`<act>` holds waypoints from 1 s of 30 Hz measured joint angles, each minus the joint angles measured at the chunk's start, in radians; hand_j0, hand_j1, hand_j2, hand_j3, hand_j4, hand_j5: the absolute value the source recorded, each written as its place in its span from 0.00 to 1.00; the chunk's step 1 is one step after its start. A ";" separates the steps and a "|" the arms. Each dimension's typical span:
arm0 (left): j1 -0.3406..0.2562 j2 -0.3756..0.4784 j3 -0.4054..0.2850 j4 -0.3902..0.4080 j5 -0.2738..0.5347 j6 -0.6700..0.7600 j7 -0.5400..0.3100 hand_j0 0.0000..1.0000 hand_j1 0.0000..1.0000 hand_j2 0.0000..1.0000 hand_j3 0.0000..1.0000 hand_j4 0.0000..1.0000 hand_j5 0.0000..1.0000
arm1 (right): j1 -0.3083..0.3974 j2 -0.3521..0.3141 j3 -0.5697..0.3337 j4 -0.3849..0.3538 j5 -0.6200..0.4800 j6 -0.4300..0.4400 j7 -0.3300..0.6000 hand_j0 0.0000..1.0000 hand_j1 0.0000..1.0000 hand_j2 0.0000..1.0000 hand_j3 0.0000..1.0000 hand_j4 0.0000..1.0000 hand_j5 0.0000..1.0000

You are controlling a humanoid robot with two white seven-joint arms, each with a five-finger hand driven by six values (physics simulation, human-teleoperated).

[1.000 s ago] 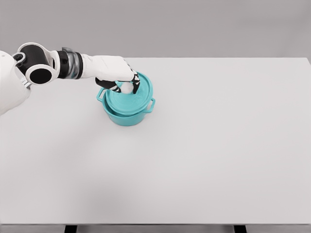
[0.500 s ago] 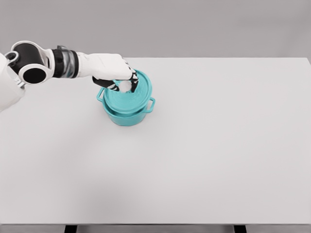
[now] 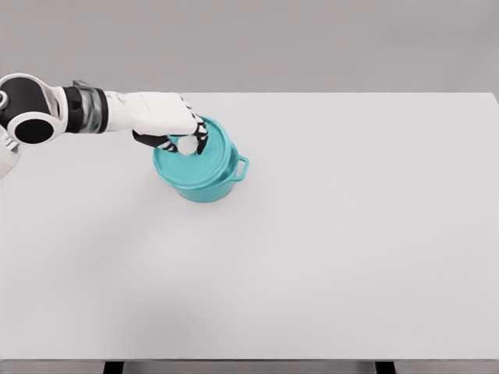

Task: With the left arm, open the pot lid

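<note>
A broad, matte white rectangular tabletop [image 3: 351,249] spreads beneath and to the right of the hand — behind it, a plain grey wall [image 3: 312,39].

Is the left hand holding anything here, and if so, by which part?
Yes. The left hand grips the teal lid by its white knob at the top centre, fingers curled around it, above the pot.

No readable text, label, brand, number or sign anywhere.
</note>
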 measured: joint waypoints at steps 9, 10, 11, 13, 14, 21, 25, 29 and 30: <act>0.020 0.037 0.024 -0.022 -0.001 0.000 0.000 0.51 0.51 0.51 0.51 0.51 0.51 | 0.000 0.000 0.000 0.000 0.000 0.000 0.000 1.00 1.00 1.00 1.00 1.00 1.00; 0.020 0.042 0.026 -0.026 -0.001 0.000 0.000 0.51 0.51 0.51 0.51 0.51 0.51 | 0.000 0.000 0.000 0.000 0.000 0.000 0.000 1.00 1.00 1.00 1.00 1.00 1.00; 0.023 0.046 0.027 -0.028 -0.001 0.000 0.000 0.51 0.51 0.51 0.51 0.51 0.51 | 0.000 0.000 0.000 0.000 0.000 0.000 0.000 1.00 1.00 1.00 1.00 1.00 1.00; 0.032 0.055 0.029 -0.031 -0.001 0.000 0.000 0.51 0.51 0.51 0.51 0.51 0.51 | 0.000 0.000 0.000 0.000 0.000 0.000 0.000 1.00 1.00 1.00 1.00 1.00 1.00; 0.032 0.059 0.030 -0.033 -0.001 0.000 0.000 0.51 0.51 0.51 0.51 0.51 0.51 | 0.000 0.000 0.000 0.000 0.000 0.000 0.000 1.00 1.00 1.00 1.00 1.00 1.00; 0.057 0.086 0.042 -0.036 -0.002 0.000 0.000 0.51 0.51 0.51 0.51 0.51 0.51 | 0.000 0.000 0.000 0.000 0.000 0.000 0.000 1.00 1.00 1.00 1.00 1.00 1.00; 0.069 0.101 0.054 -0.036 -0.002 0.000 0.000 0.51 0.51 0.51 0.51 0.51 0.51 | 0.000 0.000 0.000 0.000 0.000 0.000 0.000 1.00 1.00 1.00 1.00 1.00 1.00; 0.072 0.123 0.058 -0.036 -0.002 0.000 0.000 0.51 0.51 0.51 0.51 0.51 0.51 | 0.000 0.000 0.000 0.000 0.000 0.000 0.000 1.00 1.00 1.00 1.00 1.00 1.00; 0.078 0.126 0.059 -0.036 -0.002 0.000 0.000 0.51 0.51 0.51 0.51 0.51 0.51 | 0.000 0.000 0.000 0.000 0.000 0.000 0.000 1.00 1.00 1.00 1.00 1.00 1.00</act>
